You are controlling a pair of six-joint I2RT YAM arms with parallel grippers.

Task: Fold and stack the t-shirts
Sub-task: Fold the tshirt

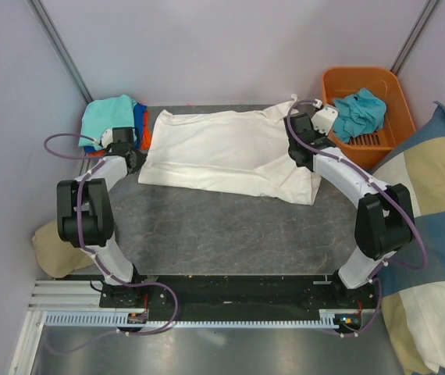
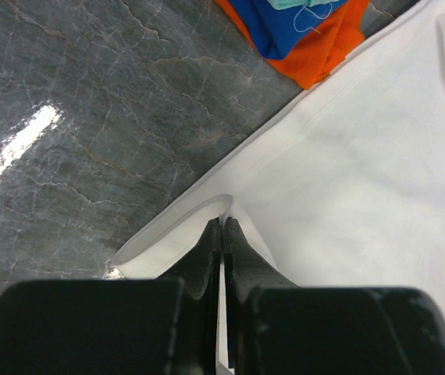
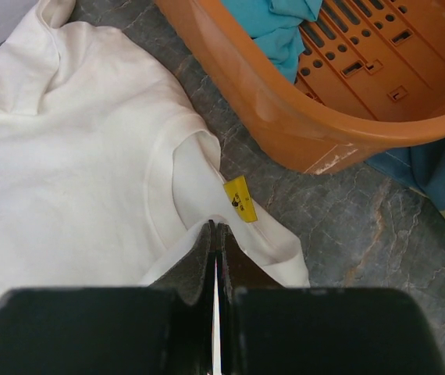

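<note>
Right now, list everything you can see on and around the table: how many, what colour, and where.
white t-shirt: 1, white, spread across the table's far half
folded t-shirts: 3, teal, blue, orange, piled far left
laundry basket: 1, orange, far right
crumpled t-shirt: 1, teal, inside the basket
tag: 1, yellow, on the white t-shirt
cushion: 1, blue-and-cream checked, right of table
cushion: 1, tan, left of table
table: 1, grey marbled
left gripper: black, shut on white t-shirt
right gripper: black, shut on white t-shirt
</note>
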